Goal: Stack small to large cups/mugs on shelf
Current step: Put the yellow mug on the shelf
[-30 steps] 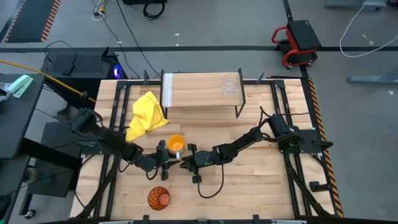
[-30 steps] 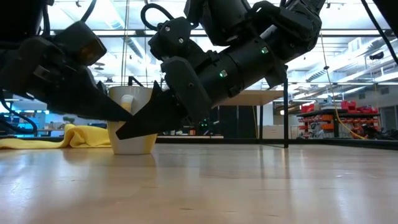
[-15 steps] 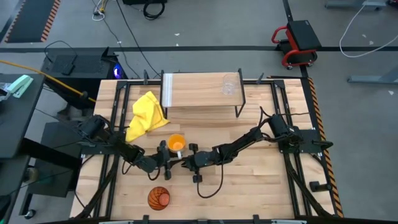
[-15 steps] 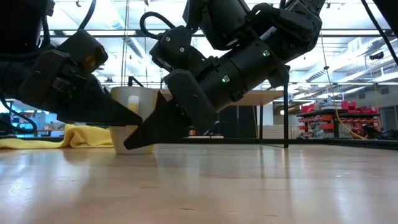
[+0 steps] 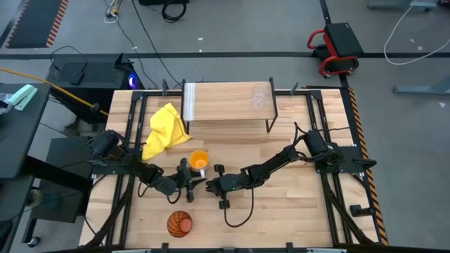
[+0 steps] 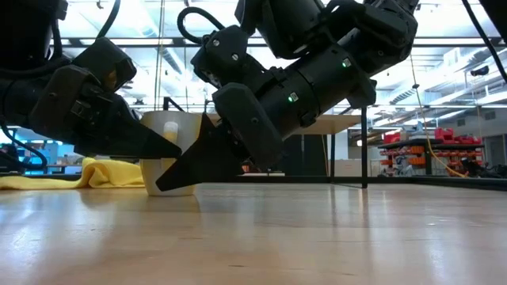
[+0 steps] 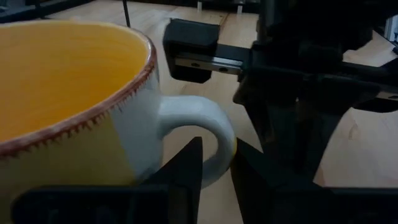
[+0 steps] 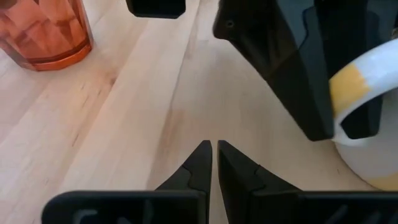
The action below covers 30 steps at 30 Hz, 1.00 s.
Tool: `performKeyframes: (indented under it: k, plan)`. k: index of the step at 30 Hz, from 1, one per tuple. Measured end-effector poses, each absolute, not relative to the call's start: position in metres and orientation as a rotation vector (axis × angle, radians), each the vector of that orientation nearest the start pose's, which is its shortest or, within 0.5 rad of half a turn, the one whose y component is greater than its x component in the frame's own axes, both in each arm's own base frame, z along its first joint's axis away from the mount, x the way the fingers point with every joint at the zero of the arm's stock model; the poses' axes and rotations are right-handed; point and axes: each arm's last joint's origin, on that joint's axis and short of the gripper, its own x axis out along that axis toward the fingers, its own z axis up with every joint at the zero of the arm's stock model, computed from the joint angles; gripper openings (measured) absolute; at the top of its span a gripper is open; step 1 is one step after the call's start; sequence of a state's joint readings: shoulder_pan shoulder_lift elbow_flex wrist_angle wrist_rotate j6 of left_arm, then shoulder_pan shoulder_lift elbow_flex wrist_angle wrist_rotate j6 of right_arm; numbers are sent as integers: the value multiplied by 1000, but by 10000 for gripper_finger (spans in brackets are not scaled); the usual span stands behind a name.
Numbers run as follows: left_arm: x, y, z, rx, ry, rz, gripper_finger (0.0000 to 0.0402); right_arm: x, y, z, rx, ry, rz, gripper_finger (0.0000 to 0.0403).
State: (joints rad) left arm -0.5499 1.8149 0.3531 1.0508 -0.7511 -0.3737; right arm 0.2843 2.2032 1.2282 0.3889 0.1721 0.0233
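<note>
The orange mug (image 5: 199, 161) stands upright on its base in the middle of the table, its white handle (image 5: 198, 172) turned toward the near edge. My left gripper (image 7: 216, 152) is at that handle, closing on it. Just right of it, my right gripper (image 8: 214, 146) is shut with nothing in it, low over the wood. The ribbed brown-orange tumbler (image 5: 179, 223) stands near the front edge. The clear cup (image 5: 259, 95) stands on the shelf (image 5: 218, 105) at the back. My left gripper has the mug's white handle (image 7: 225, 140) between its two fingers. One finger (image 7: 189, 165) reaches through the loop and the other (image 7: 249, 171) lies against its outer side. The fingers come nearly level from the table's left. The mug stays upright on the table.
A crumpled yellow cloth (image 5: 165, 130) lies left of the shelf, behind the mug. The two grippers' tips are close together near the mug (image 6: 170, 150). Bare wood stretches to the right of my right arm (image 5: 281, 158).
My left arm has sunk a little and its gripper has tipped slightly down at the mug's handle. The mug has not moved. My right gripper has sunk a little and drawn slightly right.
</note>
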Motion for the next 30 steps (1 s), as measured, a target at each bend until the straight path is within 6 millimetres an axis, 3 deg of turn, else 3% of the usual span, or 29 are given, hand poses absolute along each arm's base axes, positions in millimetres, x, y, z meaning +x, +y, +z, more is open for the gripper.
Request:
performKeyframes:
  k: [16, 25, 30]
  plan:
    - [226, -114, 90, -96, 257, 273, 50, 419, 133, 91, -139, 626, 65, 32]
    - [225, -116, 90, -67, 268, 254, 50, 399, 152, 128, -224, 634, -49, 32]
    - [225, -116, 89, -40, 283, 234, 50, 383, 150, 134, -221, 628, -93, 32]
